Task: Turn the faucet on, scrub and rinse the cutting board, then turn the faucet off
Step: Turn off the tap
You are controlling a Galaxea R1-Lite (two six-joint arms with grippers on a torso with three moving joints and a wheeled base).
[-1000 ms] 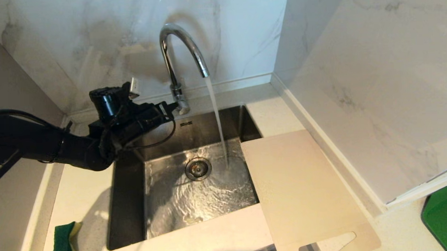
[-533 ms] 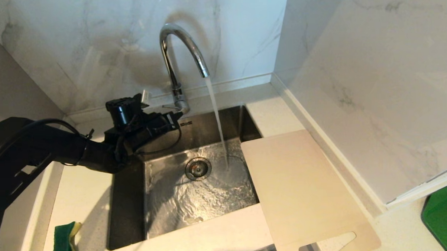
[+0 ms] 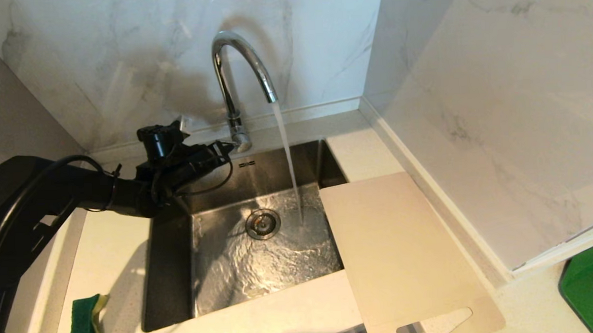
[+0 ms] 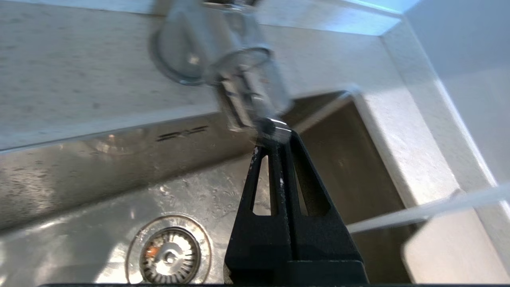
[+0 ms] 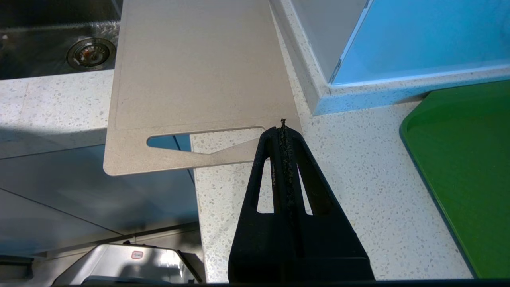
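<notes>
1. The sink [image 3: 172,269] fills the middle of my view, steel basin wet and rippling, water pouring from the faucet [image 3: 234,75] in a slanted stream [image 3: 289,157] that lands near the drain [image 3: 262,224]. I judge the first step, turning the water on, done; scrubbing and rinsing are not yet begun.

2. The cutting board [image 3: 403,251] lies flat across the right side of the sink and on the countertop [image 3: 107,252], its handle hole toward me. The stream falls just beside its far left corner, not on it, so the board looks dry.

3. My left gripper [image 4: 275,137], fingers pressed together and holding nothing, sits at the faucet's base with its tip right against the chrome lever. The board is well apart from it, over on the right.

4. My right gripper [image 5: 283,127] hangs parked, fingers closed and empty, just beside the board's handle end.

5. The green sponge [image 3: 85,321] rests at the counter's near left corner. My next move, I judge, calls for leaving the lever and fetching that sponge.
</notes>
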